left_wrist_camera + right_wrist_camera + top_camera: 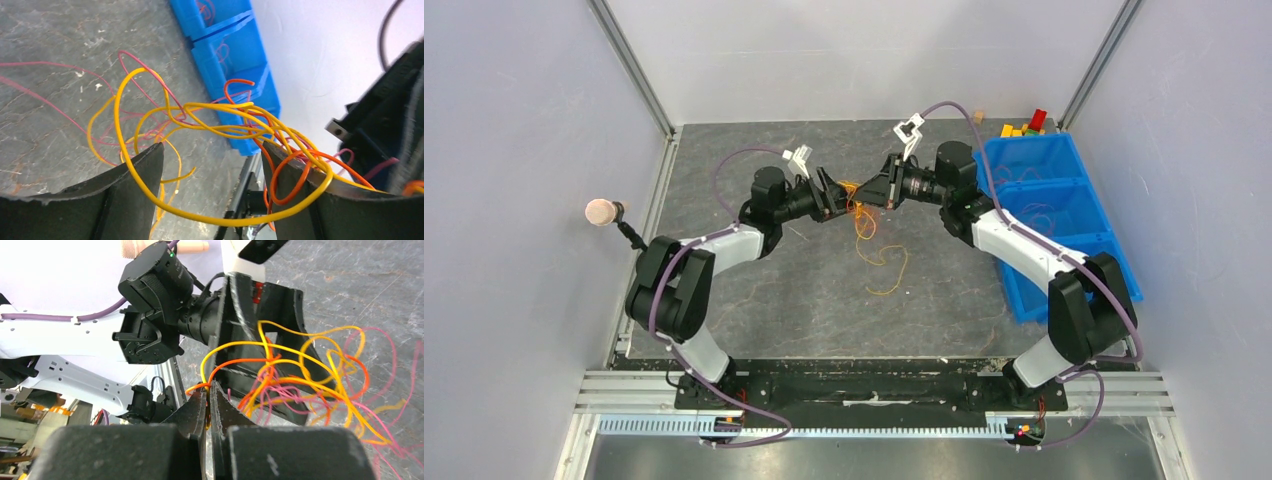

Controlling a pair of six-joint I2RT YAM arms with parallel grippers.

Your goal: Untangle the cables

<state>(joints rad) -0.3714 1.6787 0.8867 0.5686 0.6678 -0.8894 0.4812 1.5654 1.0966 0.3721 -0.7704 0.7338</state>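
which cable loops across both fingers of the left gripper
The yellow cable: its big loop crosses both fingers; the orange cable curls at one only.

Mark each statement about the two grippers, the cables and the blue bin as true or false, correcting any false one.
1. The right gripper is shut on the cables. True.
2. The left gripper is clamped shut. False: its jaws stand wide open around cable loops.
3. The blue bin stands at the table's left edge. False: it stands at the right edge.
4. Some cable loops reach the table. True.
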